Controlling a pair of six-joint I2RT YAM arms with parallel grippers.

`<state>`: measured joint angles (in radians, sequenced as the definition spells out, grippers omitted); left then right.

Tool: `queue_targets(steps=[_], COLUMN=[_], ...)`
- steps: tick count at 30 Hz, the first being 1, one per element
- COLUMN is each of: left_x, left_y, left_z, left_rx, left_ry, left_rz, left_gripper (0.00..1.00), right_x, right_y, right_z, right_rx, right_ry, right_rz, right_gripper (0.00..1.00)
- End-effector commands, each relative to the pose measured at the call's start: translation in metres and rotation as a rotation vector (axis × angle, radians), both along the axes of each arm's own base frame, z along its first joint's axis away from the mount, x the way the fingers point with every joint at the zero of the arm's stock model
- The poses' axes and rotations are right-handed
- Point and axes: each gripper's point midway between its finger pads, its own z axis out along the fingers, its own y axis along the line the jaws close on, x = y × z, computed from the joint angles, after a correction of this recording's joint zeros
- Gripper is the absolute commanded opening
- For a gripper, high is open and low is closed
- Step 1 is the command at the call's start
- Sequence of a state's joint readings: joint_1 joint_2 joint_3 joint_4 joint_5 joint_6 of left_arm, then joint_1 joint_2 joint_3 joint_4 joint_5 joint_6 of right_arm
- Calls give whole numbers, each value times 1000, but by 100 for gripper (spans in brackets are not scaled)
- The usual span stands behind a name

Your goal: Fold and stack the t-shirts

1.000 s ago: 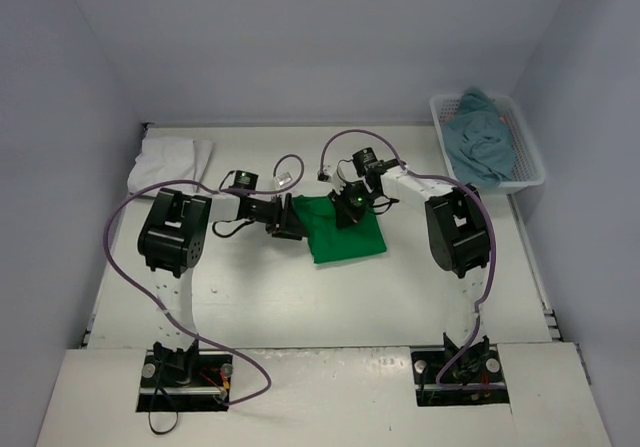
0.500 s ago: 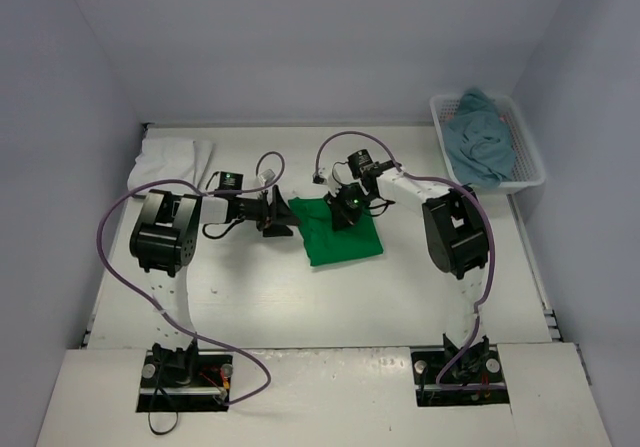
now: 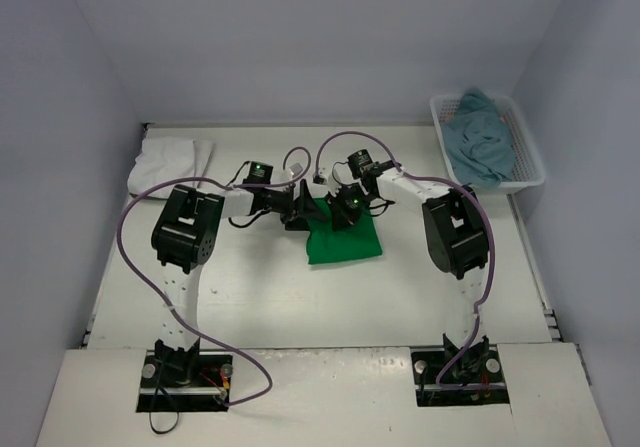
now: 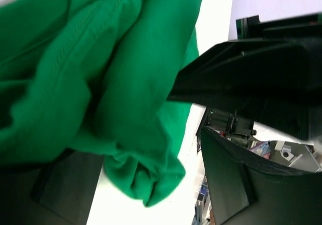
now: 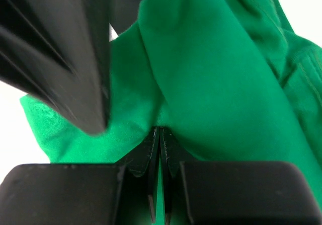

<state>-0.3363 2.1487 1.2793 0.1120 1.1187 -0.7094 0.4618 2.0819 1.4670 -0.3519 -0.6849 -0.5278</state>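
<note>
The bright green t-shirt (image 3: 345, 235) lies folded at the table's middle. My right gripper (image 3: 346, 207) is down on its far part and shut on a pinch of the green cloth (image 5: 211, 69), its jaws (image 5: 157, 132) nearly touching. My left gripper (image 3: 300, 210) is at the shirt's left edge, open, with a bunched fold of green cloth (image 4: 136, 169) between its fingers (image 4: 226, 184). The white t-shirt (image 3: 170, 157) lies at the back left. The dull teal-blue t-shirt (image 3: 480, 139) is heaped in the basket. The dark grey-green t-shirt is out of view.
The white lattice basket (image 3: 530, 172) stands at the back right by the wall. Purple cables loop from both arms over the table. The two grippers are close together over the green shirt; the right one shows in the left wrist view (image 4: 256, 79).
My left gripper drew back to the left, then came right again into the green shirt's left edge. The shirt's left side is pushed in. The right gripper stayed put.
</note>
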Motion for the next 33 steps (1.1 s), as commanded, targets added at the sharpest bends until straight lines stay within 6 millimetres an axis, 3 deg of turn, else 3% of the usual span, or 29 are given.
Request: queue_targets(steps=[1, 5, 9, 11, 12, 14, 15, 16, 22, 25, 27, 31, 32, 33], left_x=[-14, -20, -22, -24, -23, -25, -24, -23, -13, 7, 20, 49, 61, 58], left_y=[11, 15, 3, -2, -4, -5, -5, -4, 0, 16, 38, 65, 68, 74], left_z=[-77, -81, -78, -78, -76, -76, -77, -77, -71, -59, -55, -38, -28, -26], left_rx=[278, 301, 276, 271, 267, 262, 265, 278, 282, 292, 323, 346, 351, 377], left_ry=[50, 48, 44, 29, 22, 38, 33, 35, 5, -38, -53, -84, -138, -119], left_rz=[40, 33, 2, -18, -25, -39, -41, -38, -50, -56, -45, -18, -26, -38], left_gripper=[71, 71, 70, 56, 35, 18, 5, 1, 0, 0, 0, 0, 0, 0], right_x=[-6, -7, -6, -6, -6, -6, -5, -4, -5, -4, -3, 0, 4, 3], right_y=[3, 2, 3, 3, 1, -2, -5, -5, -11, -17, -20, -33, -38, -41], right_z=[2, 4, 3, 3, 4, 3, 4, 3, 3, 8, 19, 37, 44, 48], right_rx=[-1, 4, 15, 18, 18, 14, 18, 21, 17, 21, 37, 68, 77, 84], right_ry=[14, 11, 22, 23, 22, 22, 21, 22, 20, 2, -26, -60, -77, -83], right_rz=[15, 22, 21, 22, 20, 17, 12, 12, 9, 9, 14, 5, -5, -2], right_gripper=[0, 0, 0, 0, 0, 0, 0, 0, 0, 0, 1, 18, 29, 32])
